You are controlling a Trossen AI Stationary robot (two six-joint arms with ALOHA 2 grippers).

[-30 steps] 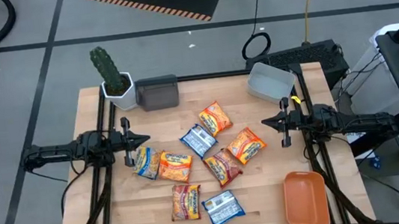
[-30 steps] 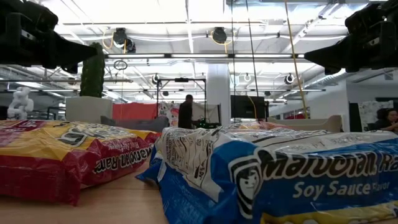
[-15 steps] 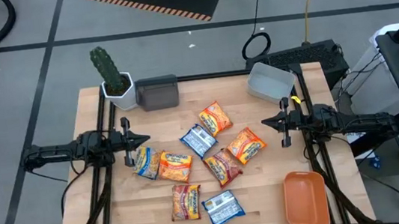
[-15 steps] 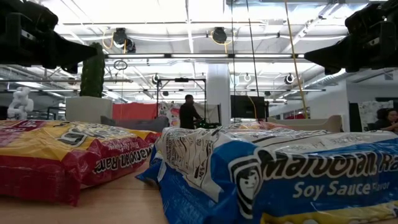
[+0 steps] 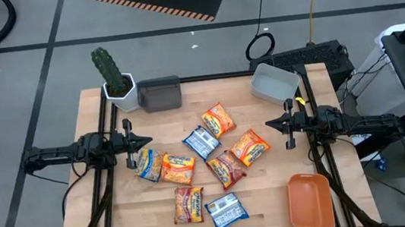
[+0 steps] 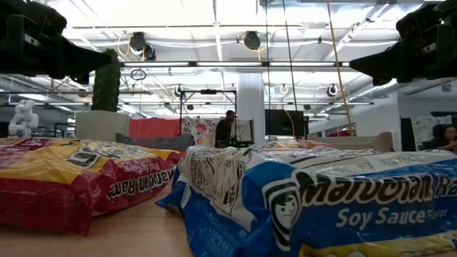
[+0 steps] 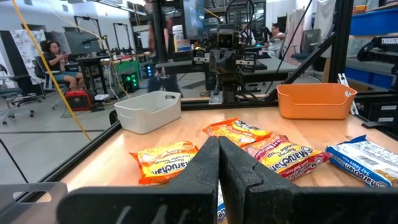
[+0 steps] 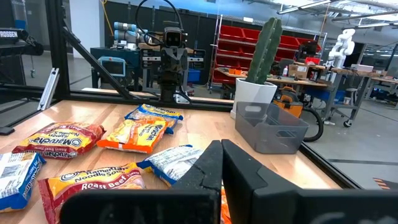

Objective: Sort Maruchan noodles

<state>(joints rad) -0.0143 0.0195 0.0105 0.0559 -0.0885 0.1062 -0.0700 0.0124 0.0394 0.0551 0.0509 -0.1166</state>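
Both claws pinched closed, empty. High view: left gripper hovers off the bench's left edge, right gripper off its right edge, facing across the crinkly plastic Maruchan noodle packets scattered mid-bench, orange, blue-white and red mixed; sorting not begun. Grey bin and clear bin sit along the far edge, orange tray at the near right corner, likely destinations.

Low view: blue soy-sauce packet fills the foreground.

Left wrist view: fingers meet, nothing between.

Right wrist view: same.

Two slim black jointed arms with dark angular fingers.
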